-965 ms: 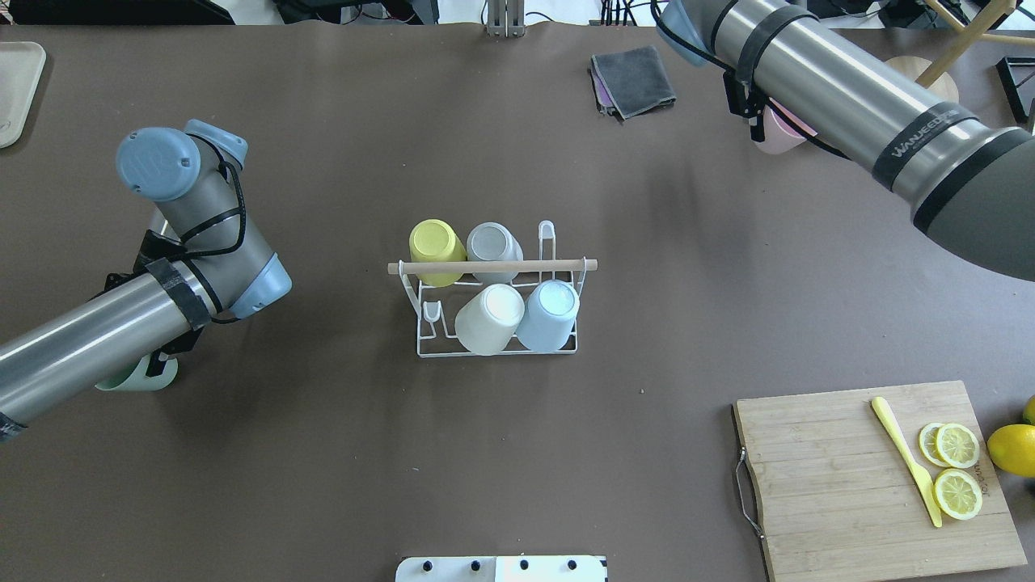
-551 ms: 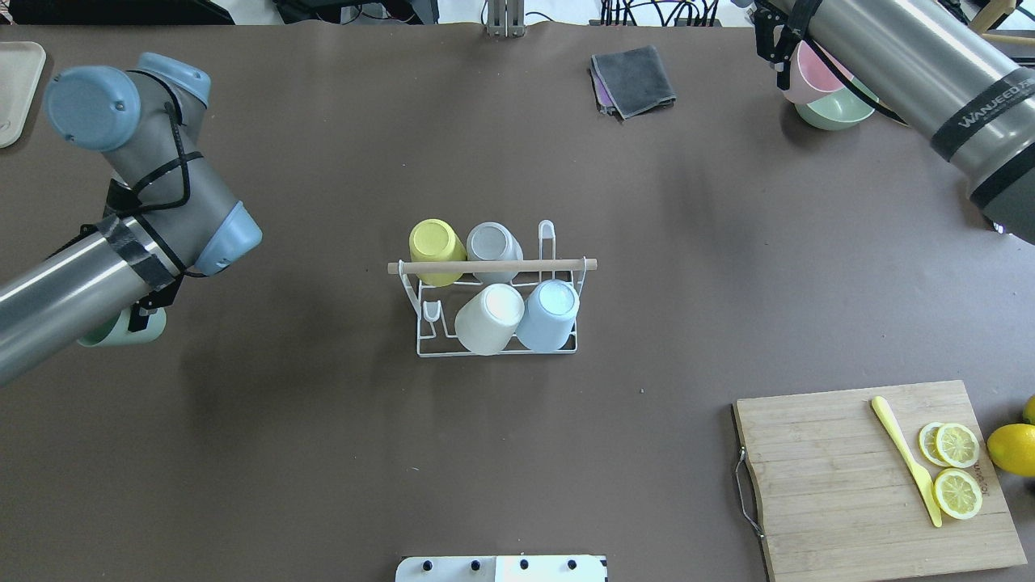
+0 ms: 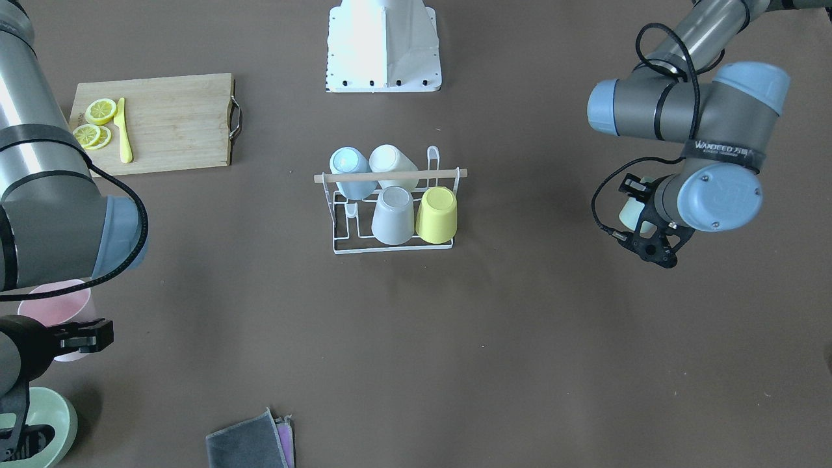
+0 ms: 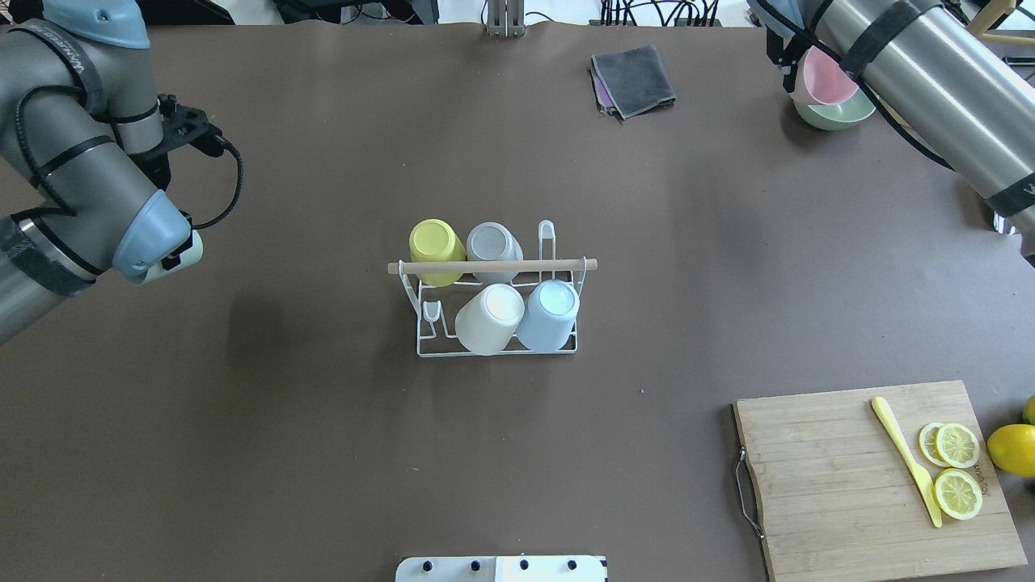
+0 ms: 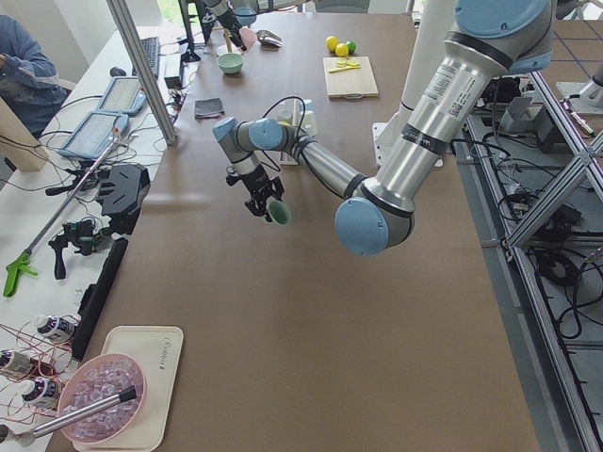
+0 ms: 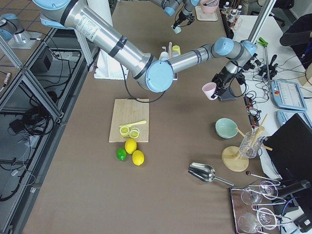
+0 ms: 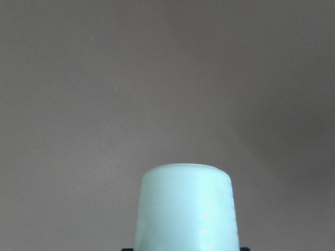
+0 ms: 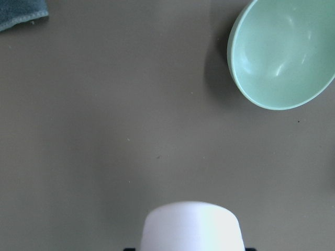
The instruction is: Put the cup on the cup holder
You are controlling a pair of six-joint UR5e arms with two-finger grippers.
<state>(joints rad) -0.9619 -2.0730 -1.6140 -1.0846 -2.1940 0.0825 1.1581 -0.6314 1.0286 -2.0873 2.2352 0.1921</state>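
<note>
The cup holder [image 4: 566,263] stands at the centre of the overhead frame, with its wooden rod running left to right. It carries four upturned cups, each tilted on a prong. A yellow cup [image 4: 437,249] and a grey cup [image 4: 493,245] sit in the upper row, and a white cup [image 4: 487,320] and a light blue cup [image 4: 550,314] sit in the lower row. One bare prong [image 4: 433,314] stands at the lower left of the rack and another [image 4: 547,236] at its upper right.

At the left edge of that frame, well apart from the rack, the left gripper [image 3: 640,221] pinches a mint-green cup [image 4: 184,255]. Its wrist camera shows the cup's closed base pointing away over bare brown table [image 4: 323,453], with a black fingertip at each side of the cup.

In the upper right corner the right gripper [image 3: 68,335] is clamped on a pink cup [image 4: 825,79]. From overhead this cup overlaps the rim of a mint-green bowl [image 4: 841,115]. The right-side camera shows the cup lifted off the table, apart from the bowl. The right wrist view shows the bowl's glossy green inside at its upper right.

A folded grey cloth [image 4: 635,79] lies at upper centre. At the lower right, a wooden cutting board [image 4: 825,477] holds lemon slices [image 4: 956,469] and a yellow knife [image 4: 906,461], with a whole lemon [image 4: 1012,449] just beside it.
</note>
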